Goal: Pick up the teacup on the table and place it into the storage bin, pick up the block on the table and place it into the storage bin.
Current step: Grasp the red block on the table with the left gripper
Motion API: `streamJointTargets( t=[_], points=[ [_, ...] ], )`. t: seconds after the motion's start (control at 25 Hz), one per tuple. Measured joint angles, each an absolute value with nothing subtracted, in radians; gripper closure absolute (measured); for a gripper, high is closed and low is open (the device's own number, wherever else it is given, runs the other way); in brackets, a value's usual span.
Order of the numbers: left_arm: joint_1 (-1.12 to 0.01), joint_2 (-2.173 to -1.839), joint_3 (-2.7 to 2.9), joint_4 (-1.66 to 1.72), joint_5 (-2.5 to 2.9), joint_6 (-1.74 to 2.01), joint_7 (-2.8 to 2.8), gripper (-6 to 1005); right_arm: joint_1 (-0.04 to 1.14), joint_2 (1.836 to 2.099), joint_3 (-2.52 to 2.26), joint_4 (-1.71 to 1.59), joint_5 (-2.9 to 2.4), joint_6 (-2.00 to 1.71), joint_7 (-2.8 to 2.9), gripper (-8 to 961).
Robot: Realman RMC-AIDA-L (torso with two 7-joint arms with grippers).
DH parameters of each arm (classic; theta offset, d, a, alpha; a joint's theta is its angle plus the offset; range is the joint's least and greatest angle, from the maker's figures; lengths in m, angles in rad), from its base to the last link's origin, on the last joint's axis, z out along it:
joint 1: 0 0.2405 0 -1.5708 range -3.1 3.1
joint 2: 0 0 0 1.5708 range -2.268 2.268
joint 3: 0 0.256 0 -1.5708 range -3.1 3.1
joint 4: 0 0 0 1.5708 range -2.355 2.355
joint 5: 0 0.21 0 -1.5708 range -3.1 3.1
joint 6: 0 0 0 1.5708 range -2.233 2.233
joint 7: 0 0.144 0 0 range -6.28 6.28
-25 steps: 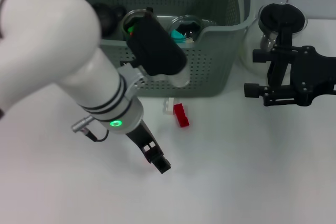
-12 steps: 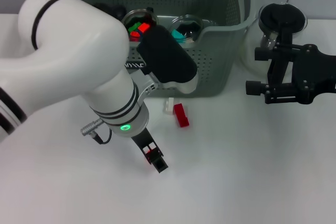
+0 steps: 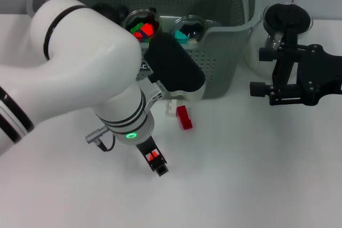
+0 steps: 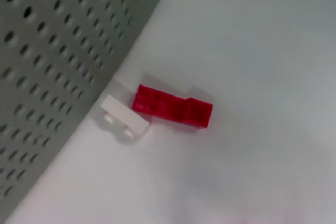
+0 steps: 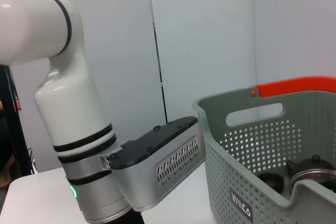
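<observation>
Beside the perforated grey-green storage bin (image 3: 224, 73), the red rectangular block (image 3: 184, 117) is left untouched — left gripper (image 3: 155, 162) shifted closer; jaw state cannot be told.

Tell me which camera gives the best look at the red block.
The left wrist view: the red block lies in full, unobstructed sight beside a white block. The head view shows it smaller, near the left arm. The right wrist view misses it.
</observation>
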State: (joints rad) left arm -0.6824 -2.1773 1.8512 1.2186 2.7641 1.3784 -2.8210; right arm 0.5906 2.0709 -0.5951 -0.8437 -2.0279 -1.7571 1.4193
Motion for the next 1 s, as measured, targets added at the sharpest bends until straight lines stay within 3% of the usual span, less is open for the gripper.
streamJointTargets(
  t=[0.56,0.92,1.0],
  points=[
    [-0.694,-2.178,1.876,1.218,2.773,1.377,-2.851,411,0.591,2.071,-0.594,-0.844,-2.028,-1.758,1.416,26],
    [-0.695,-2.178,1.878,1.216,2.773,1.381,-2.851,706,0.591,2.071,-0.594,-0.844,-2.028,-1.758,1.416,26],
    [-0.696,-2.178,1.88,1.216,2.773,1.383,-2.852,728,0.591,2.071,-0.594,-0.844,-2.028,-1.758,1.416,26]
  ],
)
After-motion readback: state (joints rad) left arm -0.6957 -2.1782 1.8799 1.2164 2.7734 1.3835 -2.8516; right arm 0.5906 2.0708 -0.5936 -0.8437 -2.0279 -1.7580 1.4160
